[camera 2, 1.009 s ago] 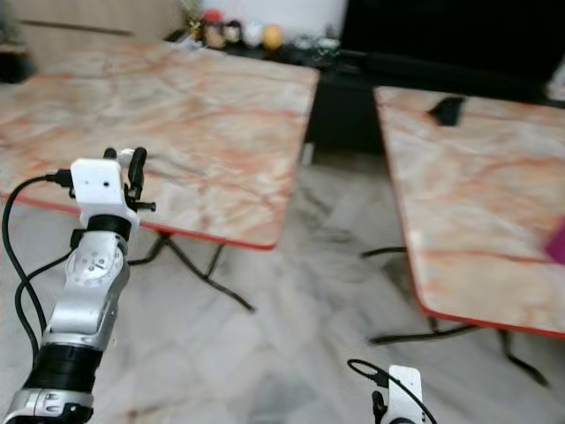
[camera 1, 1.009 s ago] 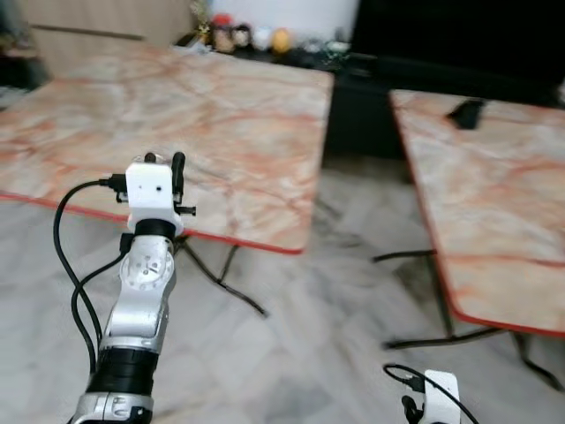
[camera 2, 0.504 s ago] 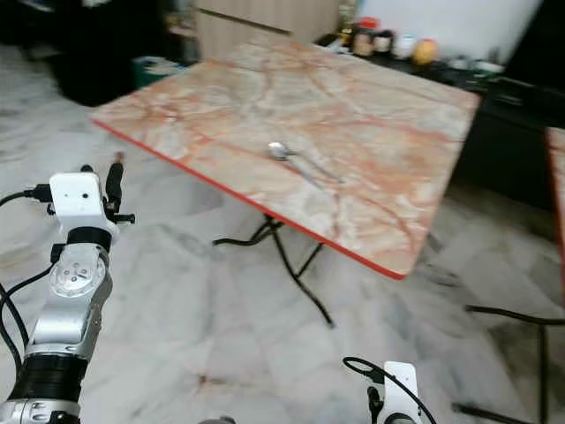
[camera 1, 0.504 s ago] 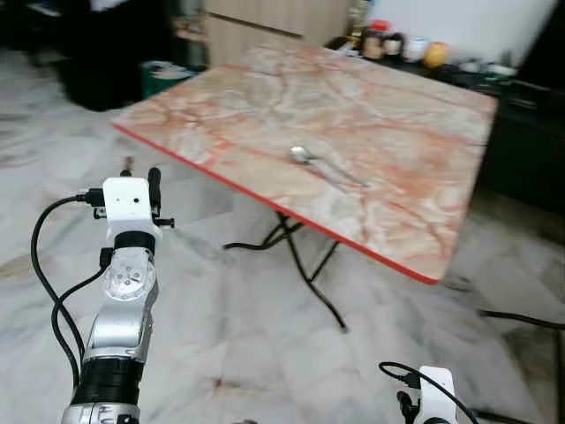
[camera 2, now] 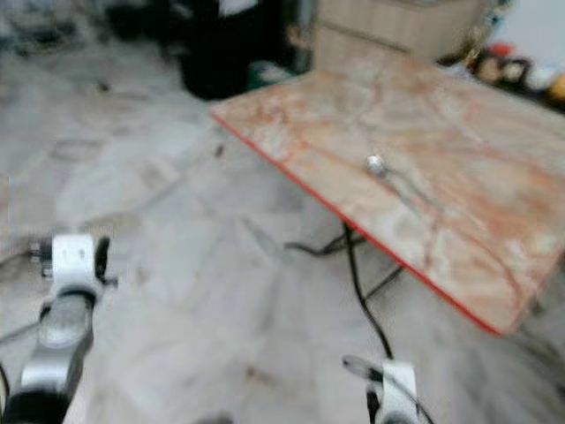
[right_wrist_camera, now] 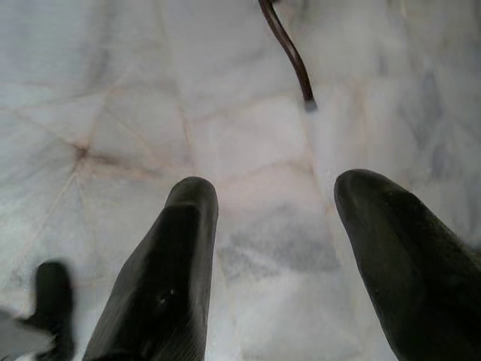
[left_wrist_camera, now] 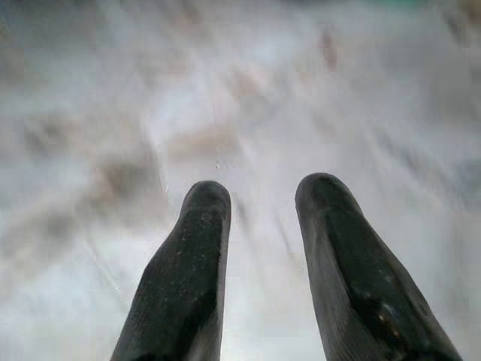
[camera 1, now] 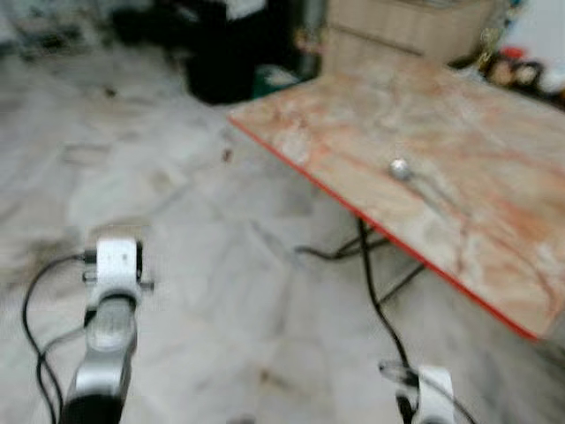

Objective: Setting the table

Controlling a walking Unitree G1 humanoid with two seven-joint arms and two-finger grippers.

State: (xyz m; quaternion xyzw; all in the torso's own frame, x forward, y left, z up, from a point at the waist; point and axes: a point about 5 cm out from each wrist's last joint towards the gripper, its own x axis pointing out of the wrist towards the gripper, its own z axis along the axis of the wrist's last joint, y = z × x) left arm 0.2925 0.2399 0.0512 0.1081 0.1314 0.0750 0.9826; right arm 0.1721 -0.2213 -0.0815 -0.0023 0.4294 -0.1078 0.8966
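Both grippers, left [left_wrist_camera: 259,207] and right [right_wrist_camera: 274,203], are seen parted and empty over marble floor [camera 1: 177,203]. Spoon [camera 1: 402,169] is found lying on the marble table [camera 1: 494,177], well apart from both; views are blurred.

Counter [camera 1: 459,168] sits to the right & ahead, one corner toward the robot; spoon [camera 1: 415,181] lies on it near the front edge. Counter's legs [camera 1: 371,265] stand on the floor [camera 1: 203,265] under that edge. Cabinet [camera 1: 397,31] behind the counter, small items [camera 2: 503,66] at far right behind it. Left arm [camera 1: 110,309] low left, over floor; right arm [camera 1: 424,397] at bottom, right of centre, just before the counter's near edge
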